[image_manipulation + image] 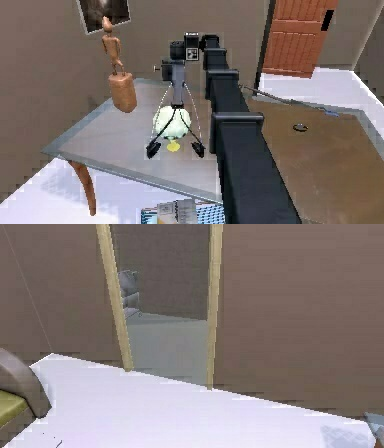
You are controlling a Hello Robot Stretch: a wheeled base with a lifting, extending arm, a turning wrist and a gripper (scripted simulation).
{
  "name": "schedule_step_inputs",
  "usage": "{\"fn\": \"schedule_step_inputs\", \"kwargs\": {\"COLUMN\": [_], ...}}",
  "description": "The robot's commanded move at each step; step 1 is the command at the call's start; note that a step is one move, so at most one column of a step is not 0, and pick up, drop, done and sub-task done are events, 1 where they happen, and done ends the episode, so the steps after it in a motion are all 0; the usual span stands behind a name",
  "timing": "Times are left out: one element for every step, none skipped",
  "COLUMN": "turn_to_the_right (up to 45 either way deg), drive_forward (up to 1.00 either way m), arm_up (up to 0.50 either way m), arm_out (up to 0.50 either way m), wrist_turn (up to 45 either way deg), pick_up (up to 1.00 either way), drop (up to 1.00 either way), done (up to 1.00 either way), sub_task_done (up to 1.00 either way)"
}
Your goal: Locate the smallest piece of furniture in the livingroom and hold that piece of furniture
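In the arm side view the dark arm [240, 140] reaches out over a grey-topped table [110, 135] with wooden legs. My gripper [176, 150] hangs from its dark body, its thin fingers [153, 150] spread down toward the tabletop. A pale greenish-white round thing [172, 122] sits between the fingers, with a small yellow bit under it. The table lies right behind it, so I cannot tell whether the gripper holds anything. In the forward view, part of a seat with an olive cushion [14, 399] shows at the left edge.
A wooden jointed figure [119, 75] stands on the table's far left, below a picture [105, 10] on the wall. A small dark thing [300, 127] lies on the table's right. An orange door [296, 38] stands beyond. The forward view has a light-framed doorway [168, 304] in brown walls.
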Motion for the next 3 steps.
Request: {"fn": "schedule_step_inputs", "kwargs": {"turn_to_the_right": [0.0,0.0,0.0], "drive_forward": [0.0,0.0,0.0], "arm_up": [0.0,0.0,0.0], "arm_out": [0.0,0.0,0.0], "wrist_turn": [45.0,45.0,45.0], "pick_up": [0.0,0.0,0.0], "drop": [0.0,0.0,0.0], "done": [0.0,0.0,0.0], "sub_task_done": [0.0,0.0,0.0]}}
